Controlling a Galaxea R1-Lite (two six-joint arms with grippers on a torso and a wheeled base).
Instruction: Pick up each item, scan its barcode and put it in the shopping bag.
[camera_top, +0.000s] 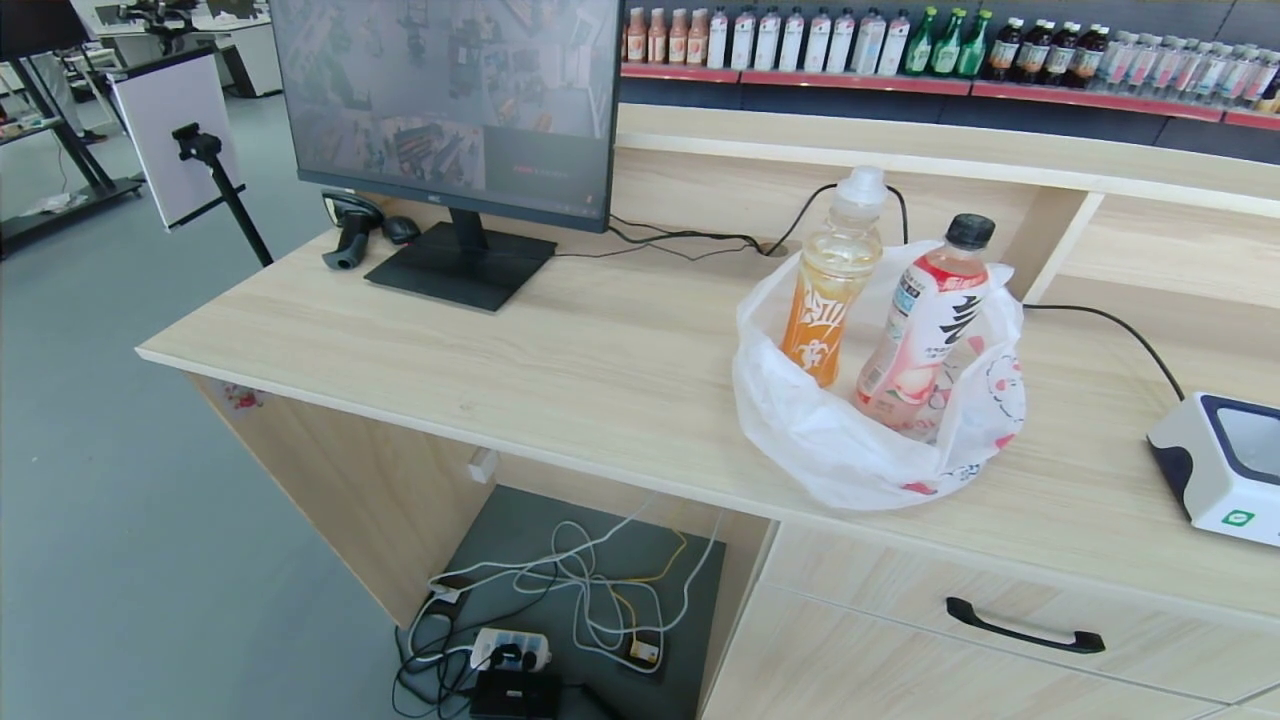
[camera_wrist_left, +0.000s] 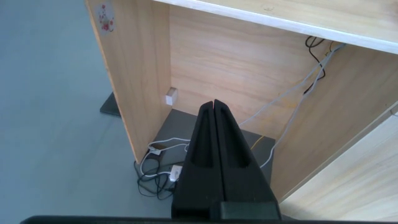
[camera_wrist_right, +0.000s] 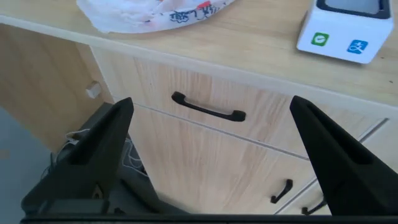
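Note:
A white plastic shopping bag (camera_top: 850, 440) sits on the wooden counter (camera_top: 560, 360) with two bottles standing in it: an orange drink bottle (camera_top: 835, 290) with a white cap and a pink-labelled bottle (camera_top: 925, 325) with a black cap. The white barcode scanner box (camera_top: 1220, 465) rests at the counter's right edge; it also appears as the scanner (camera_wrist_right: 345, 25) in the right wrist view, beside the bag's lower edge (camera_wrist_right: 155, 14). My left gripper (camera_wrist_left: 214, 106) is shut, hanging low in front of the counter's open underside. My right gripper (camera_wrist_right: 211, 124) is open, below counter height before the drawers.
A monitor (camera_top: 450, 100) on a black stand occupies the counter's back left, with a handheld scanner (camera_top: 350, 240) beside it. Cables and a power strip (camera_top: 510, 650) lie on the floor under the counter. Drawers with black handles (camera_top: 1025, 625) sit below right. Shelves of bottles line the back.

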